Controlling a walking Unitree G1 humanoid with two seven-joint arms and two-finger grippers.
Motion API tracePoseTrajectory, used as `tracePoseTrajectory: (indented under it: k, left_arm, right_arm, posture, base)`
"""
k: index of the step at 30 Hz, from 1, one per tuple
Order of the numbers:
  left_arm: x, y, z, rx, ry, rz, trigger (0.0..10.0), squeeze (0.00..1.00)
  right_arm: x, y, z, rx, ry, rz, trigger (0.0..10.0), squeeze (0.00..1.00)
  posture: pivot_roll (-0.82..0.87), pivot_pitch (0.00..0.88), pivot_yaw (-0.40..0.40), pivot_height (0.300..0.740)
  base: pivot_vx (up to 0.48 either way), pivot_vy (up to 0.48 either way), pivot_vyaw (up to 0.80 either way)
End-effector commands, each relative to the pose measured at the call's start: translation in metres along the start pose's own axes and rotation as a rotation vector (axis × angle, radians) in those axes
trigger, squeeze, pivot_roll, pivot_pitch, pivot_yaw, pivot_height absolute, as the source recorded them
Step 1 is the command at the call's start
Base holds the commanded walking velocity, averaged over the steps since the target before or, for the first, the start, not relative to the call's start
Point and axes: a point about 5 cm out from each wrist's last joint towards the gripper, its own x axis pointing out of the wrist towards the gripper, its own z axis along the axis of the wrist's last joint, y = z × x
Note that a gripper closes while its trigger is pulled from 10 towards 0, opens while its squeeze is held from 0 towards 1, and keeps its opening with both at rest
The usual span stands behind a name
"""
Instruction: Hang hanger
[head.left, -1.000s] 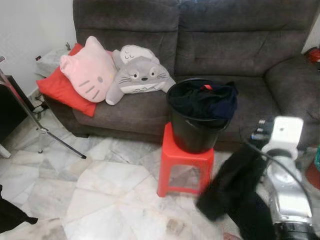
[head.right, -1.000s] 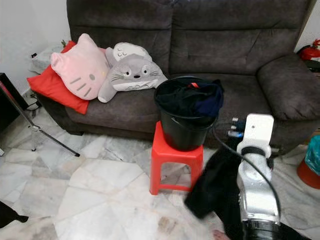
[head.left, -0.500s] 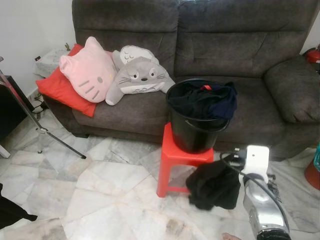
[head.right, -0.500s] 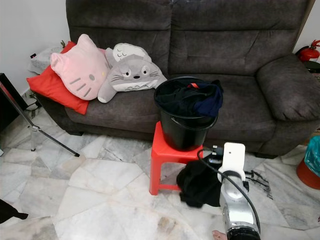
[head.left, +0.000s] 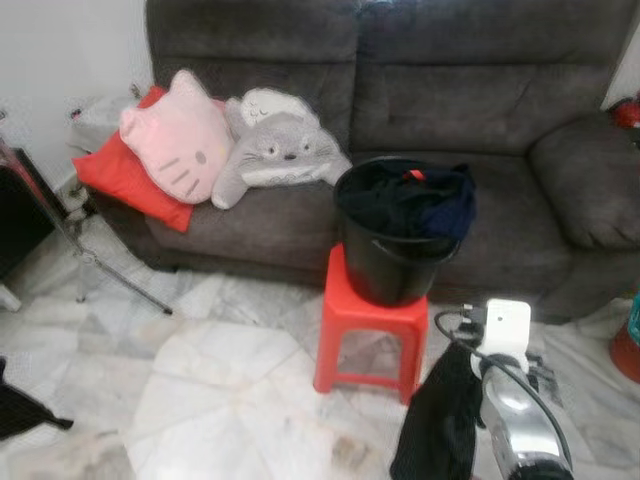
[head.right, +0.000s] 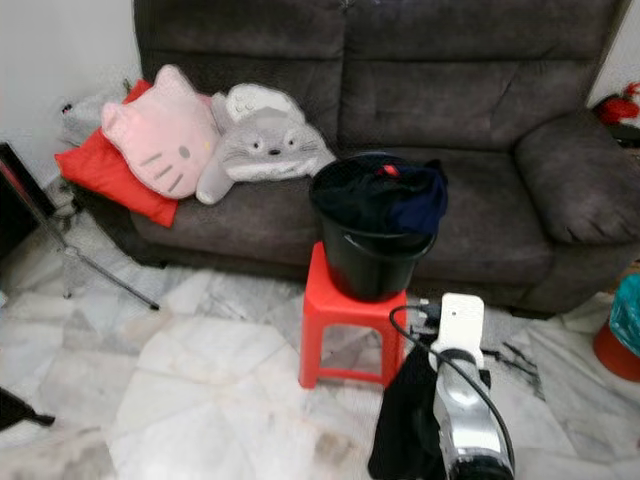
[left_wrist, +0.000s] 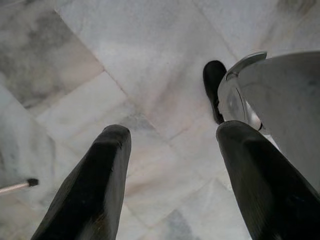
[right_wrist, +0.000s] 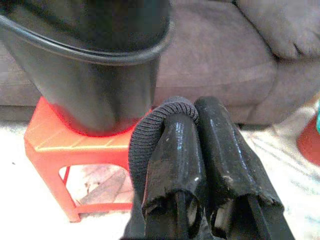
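My right gripper (right_wrist: 196, 112) is shut on the ribbed edge of a black garment (head.left: 440, 425). The cloth hangs down from the gripper toward the floor, just right of the red stool (head.left: 370, 320). The right arm (head.left: 515, 400) rises from the bottom right, its white wrist box (head.left: 505, 325) covering the fingers in the head views. On the stool stands a black bucket (head.left: 395, 255) heaped with dark clothes (head.right: 385, 195). My left gripper (left_wrist: 172, 135) hangs open over the marble floor with nothing between its fingers.
A dark grey sofa (head.left: 470, 100) fills the back, with a pink cat cushion (head.left: 175, 135), a grey plush (head.left: 280, 150) and a red pillow (head.left: 125, 180) on its left end. A metal stand leg (head.left: 110, 275) slants across the floor at left. Black cloth (head.left: 20, 410) lies at the left edge.
The right arm came down and left from beside the sofa. The garment, swinging by the stool half a second ago, now hangs long and straight from the gripper.
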Motion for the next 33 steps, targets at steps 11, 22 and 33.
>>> tracePoseTrajectory:
  k: [11, 22, 33]
  left_arm:
    - [-0.002, 0.000, -0.011, 0.000, 0.031, 0.001, 10.0, 0.00]
    - [-0.003, 0.000, -0.013, 0.001, 0.036, 0.001, 10.0, 0.00]
    - [-0.003, 0.000, -0.014, -0.012, 0.025, 0.014, 10.0, 0.00]
  right_arm:
    - [0.005, 0.011, 0.021, 0.007, -0.101, 0.041, 10.0, 0.00]
    - [0.005, 0.016, 0.025, -0.001, -0.118, 0.056, 10.0, 0.00]
    - [0.008, 0.016, 0.033, -0.002, -0.141, 0.060, 10.0, 0.00]
  posture:
    - [-0.10, 0.000, 0.027, 0.740]
    - [-0.09, 0.000, 0.027, 0.740]
    - [-0.08, 0.000, 0.023, 0.740]
  base:
    - [0.000, 0.000, 0.79]
    - [0.000, 0.000, 0.79]
    - [0.000, 0.000, 0.79]
